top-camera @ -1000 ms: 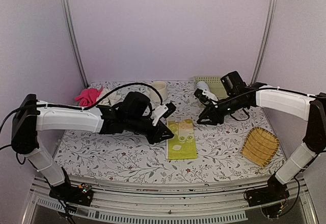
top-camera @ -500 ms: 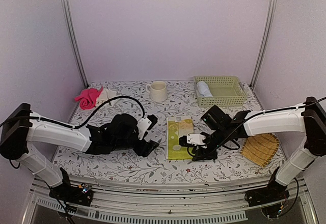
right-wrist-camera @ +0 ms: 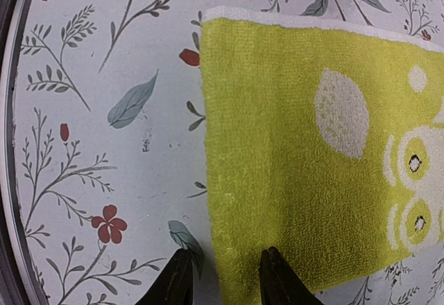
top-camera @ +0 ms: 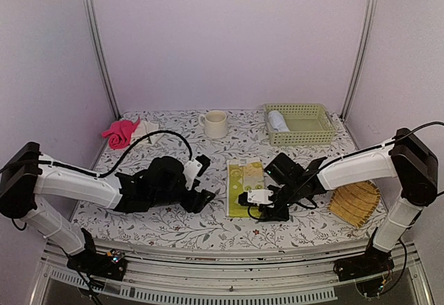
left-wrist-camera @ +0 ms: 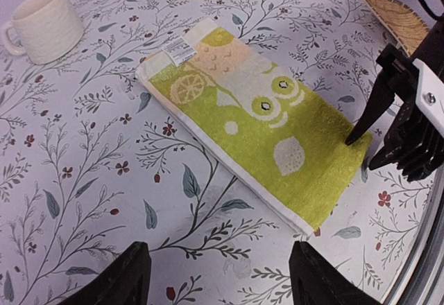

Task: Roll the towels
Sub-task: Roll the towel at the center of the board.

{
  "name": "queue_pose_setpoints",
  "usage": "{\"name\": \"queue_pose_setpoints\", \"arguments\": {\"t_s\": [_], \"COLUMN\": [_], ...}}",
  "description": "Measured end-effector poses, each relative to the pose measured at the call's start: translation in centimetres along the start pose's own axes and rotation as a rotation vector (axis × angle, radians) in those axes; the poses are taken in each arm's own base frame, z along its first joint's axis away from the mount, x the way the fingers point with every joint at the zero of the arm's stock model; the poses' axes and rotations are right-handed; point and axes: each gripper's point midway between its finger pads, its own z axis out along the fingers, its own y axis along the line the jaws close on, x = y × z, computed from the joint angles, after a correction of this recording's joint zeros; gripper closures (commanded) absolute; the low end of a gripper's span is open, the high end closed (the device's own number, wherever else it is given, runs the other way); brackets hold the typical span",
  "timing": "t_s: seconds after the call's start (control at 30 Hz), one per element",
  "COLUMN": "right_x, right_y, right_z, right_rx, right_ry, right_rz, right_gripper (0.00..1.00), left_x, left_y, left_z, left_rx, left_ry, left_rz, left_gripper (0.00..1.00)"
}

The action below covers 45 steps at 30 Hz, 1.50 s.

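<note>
The yellow-green and cream patterned towel (top-camera: pixel 246 186) lies flat and unrolled at the table's middle, its label end far from me. My right gripper (top-camera: pixel 251 200) is low at the towel's near short edge. In the right wrist view the gripper (right-wrist-camera: pixel 223 281) is open, one finger over the towel (right-wrist-camera: pixel 326 145) and the other over bare table, with the edge flat between them. My left gripper (top-camera: pixel 202 199) hovers open just left of the near corner, over bare cloth (left-wrist-camera: pixel 218 281), with nothing between its fingers. A pale rolled towel (top-camera: pixel 277 120) lies in the green basket (top-camera: pixel 313 136).
A cream mug (top-camera: pixel 216 123) stands at the back centre and a pink cloth (top-camera: pixel 121 132) lies at the back left. The yellow woven bamboo tray (top-camera: pixel 355 202) lies at the front right, close behind my right arm. The tablecloth is floral.
My right arm swung from the basket down to the patterned towel's near end. My left gripper opened wide and drew back left and nearer.
</note>
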Motion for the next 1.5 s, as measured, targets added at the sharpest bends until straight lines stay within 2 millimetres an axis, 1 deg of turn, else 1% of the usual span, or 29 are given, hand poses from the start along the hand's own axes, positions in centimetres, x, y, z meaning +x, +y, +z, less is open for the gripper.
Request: {"name": "queue_pose_setpoints", "arguments": {"t_s": [0.13,0.33,0.47,0.57,0.67,0.7,0.8,0.9,1.07,1.17,1.3,1.5], "right_x": [0.3,0.2,0.1,-0.1,-0.2,-0.3,-0.4,0.0,0.6,0.7,1.0,1.2], "right_y": [-0.4,-0.9,-1.0,-0.5,0.3,0.6,0.9,1.1,1.6,1.8,2.0,2.4], "right_z": [0.4,0.6,0.6,0.5,0.1,-0.1,-0.4,-0.5,-0.4,-0.3,-0.4,-0.6], "right_rx": [0.022,0.044,0.045,0.013,-0.056,-0.092,-0.171,-0.251,-0.373,-0.428,-0.482,-0.526], "right_ry": [0.017,0.015,0.013,0.008,-0.005,-0.012,-0.028,-0.034,-0.033,-0.038,-0.046,-0.051], "right_rz": [0.0,0.0,-0.003,-0.006,0.009,0.021,0.047,0.084,0.136,0.159,0.184,0.2], "right_gripper": [0.67,0.86,0.92,0.95,0.95,0.96,0.96,0.96,0.96,0.96,0.96,0.96], "left_x": [0.6,1.1,1.5,2.6,4.6,5.4,5.5,5.2,5.2,4.7,3.9,4.4], "left_y": [-0.2,-0.3,-1.0,-2.5,-5.2,-6.3,-8.1,-9.1,-11.2,-12.5,-13.2,-13.4], "left_z": [0.2,0.3,0.2,-0.2,-1.3,-1.7,-1.9,-1.1,0.5,1.3,2.6,4.4], "left_rx": [0.013,0.019,0.065,0.16,0.28,0.328,0.396,0.422,0.45,0.464,0.456,0.437], "left_ry": [0.013,0.025,0.032,0.027,0.013,0.017,0.0,-0.011,-0.01,-0.032,-0.061,-0.055], "left_rz": [-0.009,-0.008,0.009,0.055,0.135,0.168,0.222,0.268,0.35,0.399,0.442,0.487], "left_gripper": [0.3,0.33,0.38,0.39,0.41,0.42,0.45,0.46,0.47,0.48,0.53,0.56]}}
